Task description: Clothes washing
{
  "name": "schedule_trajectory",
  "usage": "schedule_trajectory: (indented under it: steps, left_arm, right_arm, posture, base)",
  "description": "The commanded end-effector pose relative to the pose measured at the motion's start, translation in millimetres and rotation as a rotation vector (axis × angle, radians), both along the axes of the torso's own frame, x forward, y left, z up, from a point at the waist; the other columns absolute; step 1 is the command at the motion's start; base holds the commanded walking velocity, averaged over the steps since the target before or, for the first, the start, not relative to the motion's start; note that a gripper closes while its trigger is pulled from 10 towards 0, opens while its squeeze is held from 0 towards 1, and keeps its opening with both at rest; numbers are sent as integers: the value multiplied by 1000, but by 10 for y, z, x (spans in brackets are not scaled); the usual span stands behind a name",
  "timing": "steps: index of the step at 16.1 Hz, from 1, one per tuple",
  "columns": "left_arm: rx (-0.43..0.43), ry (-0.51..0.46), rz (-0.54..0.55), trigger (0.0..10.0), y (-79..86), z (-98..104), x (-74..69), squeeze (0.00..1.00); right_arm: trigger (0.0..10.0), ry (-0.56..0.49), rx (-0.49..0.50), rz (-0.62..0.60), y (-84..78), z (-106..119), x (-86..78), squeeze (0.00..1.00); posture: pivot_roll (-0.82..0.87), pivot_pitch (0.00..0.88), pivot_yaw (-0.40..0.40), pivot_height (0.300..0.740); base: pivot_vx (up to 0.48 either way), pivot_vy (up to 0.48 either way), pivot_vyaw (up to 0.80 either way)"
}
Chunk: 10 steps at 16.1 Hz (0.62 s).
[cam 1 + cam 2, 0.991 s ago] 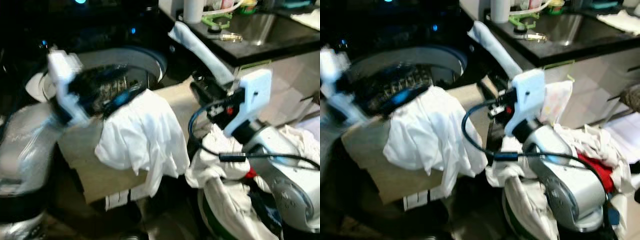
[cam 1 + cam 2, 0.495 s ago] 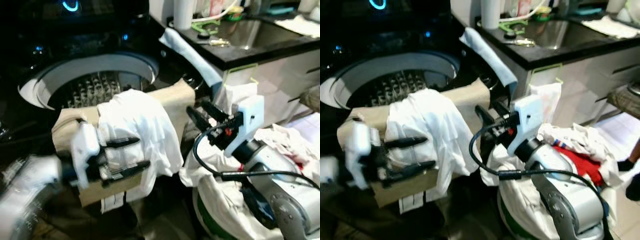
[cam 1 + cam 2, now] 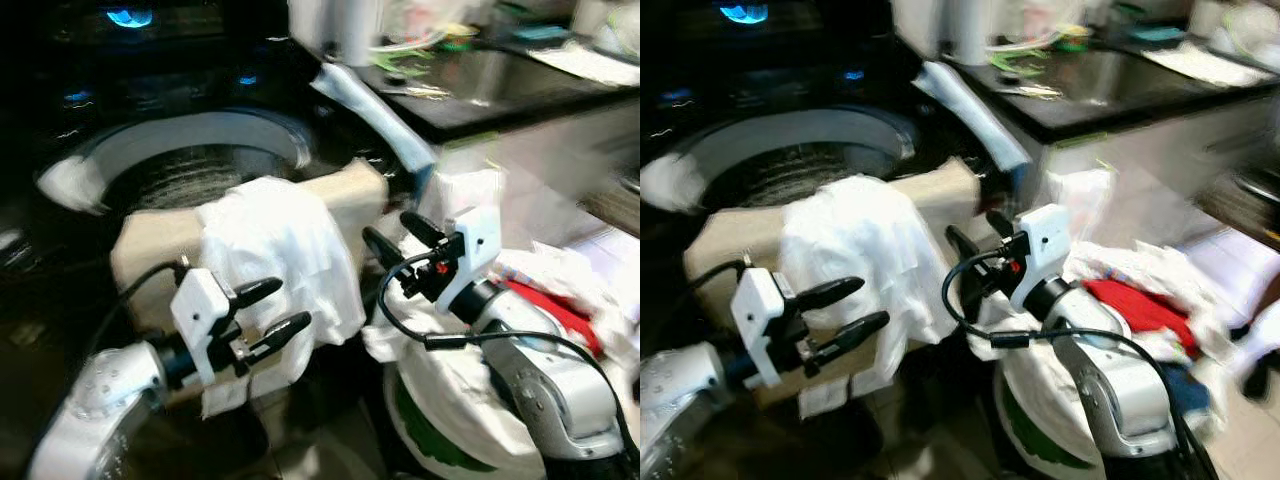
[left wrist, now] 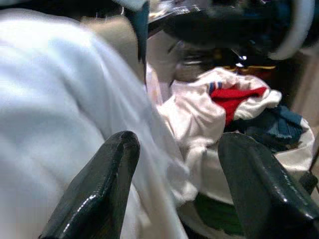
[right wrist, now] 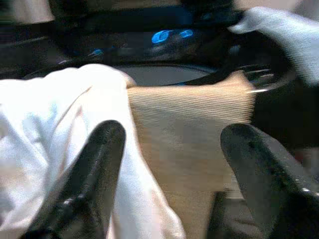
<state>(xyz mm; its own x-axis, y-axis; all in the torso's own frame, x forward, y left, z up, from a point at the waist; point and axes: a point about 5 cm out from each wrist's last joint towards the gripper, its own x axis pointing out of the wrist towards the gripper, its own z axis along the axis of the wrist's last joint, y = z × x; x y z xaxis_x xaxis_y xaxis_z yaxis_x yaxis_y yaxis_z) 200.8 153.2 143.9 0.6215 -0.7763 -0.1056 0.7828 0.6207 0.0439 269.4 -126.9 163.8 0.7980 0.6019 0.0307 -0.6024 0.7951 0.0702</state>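
The white garment (image 3: 275, 240) lies draped over a beige cloth (image 3: 160, 245) on the front lip of the washing machine (image 3: 200, 150), in the middle of the eye views, its loose hem hanging down past the edge toward the floor. It looks light, limp and thin, so it should bunch and slide rather than keep any shape; a pinch on a thick fold near the top of the heap would likely lift it more surely than a grab at the trailing hem, and the beige cloth beneath may well come along if the grip goes deep. The left hand (image 3: 265, 315), lower left of centre, stands with its two black fingers spread apart and holding nothing, tips just against the lower part of the white garment. The right hand (image 3: 395, 240), right of centre, is likewise spread and empty, pointing at the beige cloth's right end from just beside it. Below the right arm, at the lower right, a laundry basket (image 3: 430, 440) is heaped with mixed clothes, a red piece (image 3: 545, 305) among the white ones. The drum opening sits dark in the upper left, with blue lights on the panel behind it. A dark table (image 3: 520, 90) with a sink crosses the upper right, and a pale blue cloth (image 3: 375, 115) hangs off its near corner.
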Motion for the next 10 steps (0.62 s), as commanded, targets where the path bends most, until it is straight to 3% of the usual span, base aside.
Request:
schedule_trajectory:
  steps: [1,3,5,6,7,9,10]
  left_arm:
    - [22,4,-8,10000,-37,-37,-23,0]
    - [21,8,-25,10000,-102,-60,-79,0]
    - [38,-9,37,10000,-103,-79,-49,0]
    - [50,-22,61,10000,-87,-87,-35,0]
    - [60,-8,70,10000,-70,-103,-45,0]
    - [77,-12,101,10000,-54,-113,-37,0]
    - [96,-50,148,10000,-44,-124,-16,0]
  right_arm:
    - [10000,-11,-7,61,56,-10,20,1000]
    - [10000,-13,-17,124,105,-19,41,1000]
    - [10000,-39,-19,108,114,16,62,1000]
    - [10000,-52,-11,109,127,56,47,757]
    - [10000,-66,-13,89,124,79,21,0]
    - [10000,-57,-14,33,89,51,1,0]
    - [10000,-51,-11,-59,30,10,-46,0]
  posture:
    - [-31,0,28,719]
    - [-20,0,18,719]
    - [-14,0,8,719]
    - [-11,0,5,719]
    - [-11,0,5,719]
    - [-7,0,3,719]
    - [-7,0,6,719]
  base:
    - [0,0,0]
    - [0,0,0]
    - [0,0,0]
    - [0,0,0]
    - [0,0,0]
    - [0,0,0]
    - [0,0,0]
